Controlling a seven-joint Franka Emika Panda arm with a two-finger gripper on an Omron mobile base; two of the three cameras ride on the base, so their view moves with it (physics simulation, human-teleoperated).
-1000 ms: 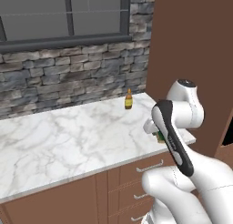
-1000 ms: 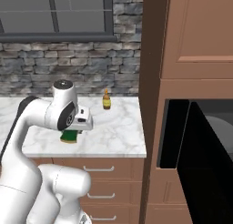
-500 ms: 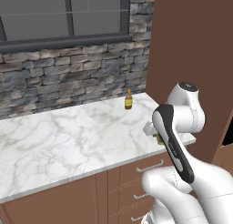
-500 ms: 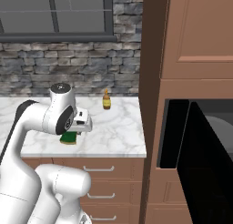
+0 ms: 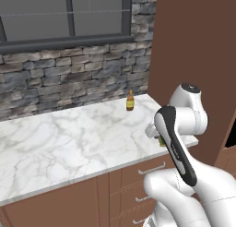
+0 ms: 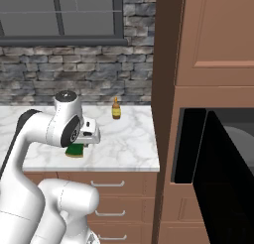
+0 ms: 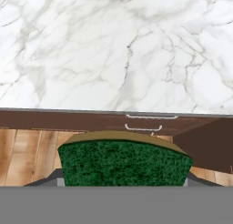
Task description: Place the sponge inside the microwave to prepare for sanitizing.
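The sponge (image 7: 125,161), green with a yellow layer, sits between my gripper's (image 7: 122,180) jaws, which are shut on it; the fingertips are hidden behind it. Held in the air in front of the marble counter (image 7: 113,45), near its front edge, the sponge (image 6: 75,150) hangs under the gripper (image 6: 80,144). A sliver of the sponge (image 5: 161,141) shows beside the gripper (image 5: 154,131) in the left base view. The black microwave (image 6: 240,139) is set in the cabinet wall to the right, with its dark glass door (image 6: 218,188) swung open toward me.
A small amber bottle (image 6: 116,109) stands at the back of the counter by the stone wall, also the bottle (image 5: 130,101) in the left base view. A tall brown cabinet side (image 6: 166,89) separates the counter from the microwave. Drawers (image 7: 143,123) lie below the counter edge.
The arm has shifted only slightly. The sponge stays in the gripper at about the same spot in front of the counter.
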